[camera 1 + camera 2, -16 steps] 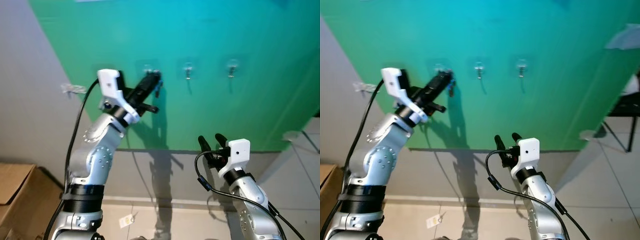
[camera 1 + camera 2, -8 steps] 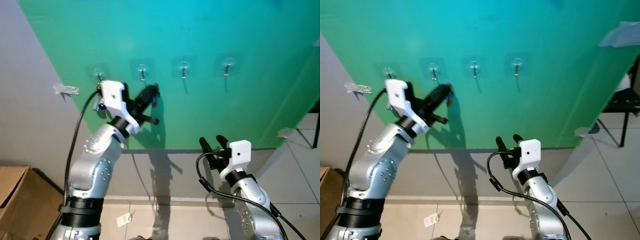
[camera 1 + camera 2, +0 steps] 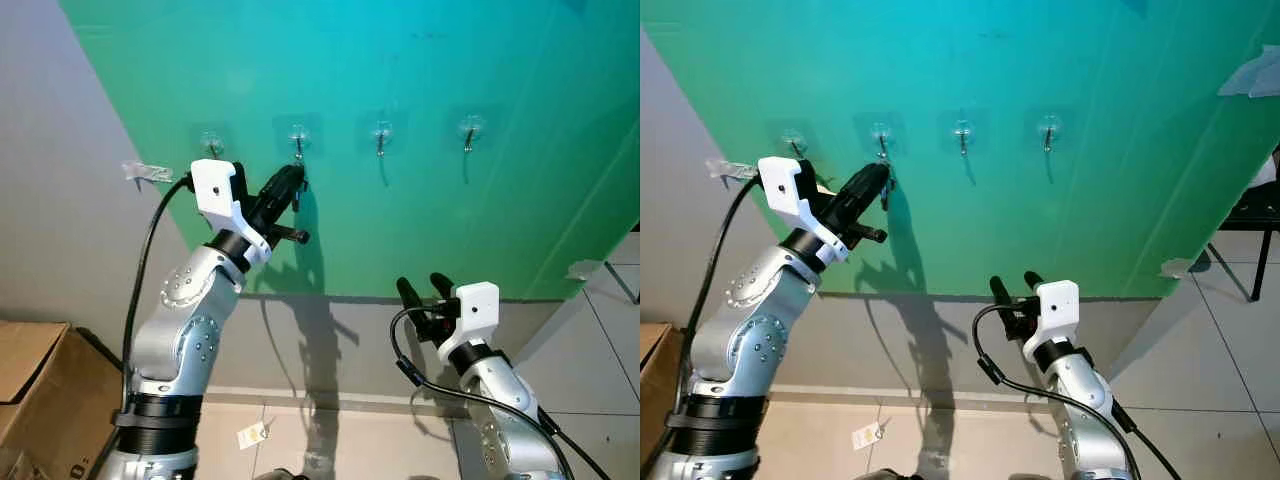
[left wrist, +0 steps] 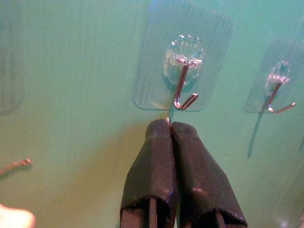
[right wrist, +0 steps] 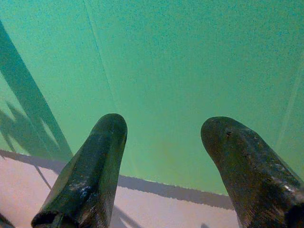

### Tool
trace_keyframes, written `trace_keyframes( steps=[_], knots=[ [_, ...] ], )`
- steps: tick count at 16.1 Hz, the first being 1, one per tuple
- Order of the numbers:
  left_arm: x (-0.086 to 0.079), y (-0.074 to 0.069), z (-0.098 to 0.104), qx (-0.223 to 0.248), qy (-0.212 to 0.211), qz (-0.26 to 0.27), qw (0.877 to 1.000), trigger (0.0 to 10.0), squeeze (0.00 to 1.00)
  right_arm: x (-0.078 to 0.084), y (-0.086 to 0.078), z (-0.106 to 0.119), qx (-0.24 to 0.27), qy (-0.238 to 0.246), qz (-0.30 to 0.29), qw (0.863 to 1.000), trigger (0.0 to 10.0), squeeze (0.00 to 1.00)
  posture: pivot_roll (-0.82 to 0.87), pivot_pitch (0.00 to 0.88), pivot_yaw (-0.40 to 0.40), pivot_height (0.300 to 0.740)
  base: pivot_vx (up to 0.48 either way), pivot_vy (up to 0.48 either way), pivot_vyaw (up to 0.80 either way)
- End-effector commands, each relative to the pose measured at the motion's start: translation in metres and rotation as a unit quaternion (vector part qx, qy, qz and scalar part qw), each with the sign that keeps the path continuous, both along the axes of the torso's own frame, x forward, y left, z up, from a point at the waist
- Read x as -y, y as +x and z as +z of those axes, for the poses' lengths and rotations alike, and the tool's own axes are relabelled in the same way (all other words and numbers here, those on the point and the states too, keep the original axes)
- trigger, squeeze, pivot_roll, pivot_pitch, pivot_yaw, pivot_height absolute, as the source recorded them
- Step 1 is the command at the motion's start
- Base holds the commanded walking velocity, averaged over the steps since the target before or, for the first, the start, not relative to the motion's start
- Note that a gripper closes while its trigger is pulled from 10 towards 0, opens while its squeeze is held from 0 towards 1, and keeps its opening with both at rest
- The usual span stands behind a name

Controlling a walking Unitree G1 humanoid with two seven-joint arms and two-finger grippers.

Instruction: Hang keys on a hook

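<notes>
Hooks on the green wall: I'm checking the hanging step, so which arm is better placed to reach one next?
Left. The left gripper, jaws shut, sits just below the second hook in the row of four. The right gripper is low, jaws open, facing bare wall.

Shiny bent-wire metal hook (image 4: 184, 90) on a clear, glossy plastic pad against the smooth matt green wall (image 3: 420, 240). The left hand (image 4: 169, 124) shows matt black rubbery fingers (image 4: 152, 166); the arm's (image 3: 195, 310) silver metal gleams, and brown cardboard box (image 3: 35, 385) looks dull.

Makeshift robot test area: wall hooks (image 3: 298, 139), tiled floor (image 3: 360, 445)
</notes>
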State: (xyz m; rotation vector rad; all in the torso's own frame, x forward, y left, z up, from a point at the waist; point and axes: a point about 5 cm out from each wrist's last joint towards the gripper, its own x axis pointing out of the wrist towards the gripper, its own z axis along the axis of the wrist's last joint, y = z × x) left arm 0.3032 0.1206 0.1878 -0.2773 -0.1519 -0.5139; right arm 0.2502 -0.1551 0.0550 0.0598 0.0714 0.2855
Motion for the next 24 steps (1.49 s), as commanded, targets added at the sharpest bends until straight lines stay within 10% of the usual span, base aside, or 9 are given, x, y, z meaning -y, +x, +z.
trace_keyframes(
  steps=[1, 18, 24],
  knots=[
    [-0.001, 0.002, 0.009, 0.020, 0.009, 0.002, 1.000, 0.0, 1.00, -0.002, 0.002, 0.002, 0.005, 0.000, 0.007, 1.000, 10.0, 0.00, -0.15, 0.000, 0.119, 0.740, 0.000, 0.000, 0.00],
    [0.026, 0.007, 0.026, 0.026, -0.030, -0.071, 0.997, 0.0, 1.00, -0.008, -0.004, -0.013, -0.012, 0.006, 0.065, 0.998, 10.0, 0.00, -0.15, 0.000, 0.125, 0.740, 0.000, 0.000, 0.00],
    [0.027, 0.000, 0.004, 0.013, 0.052, -0.065, 0.996, 0.0, 1.00, -0.006, -0.014, -0.003, -0.008, -0.001, 0.099, 0.995, 10.0, 0.00, -0.15, 0.000, 0.119, 0.740, 0.000, 0.000, 0.00]
  ],
)
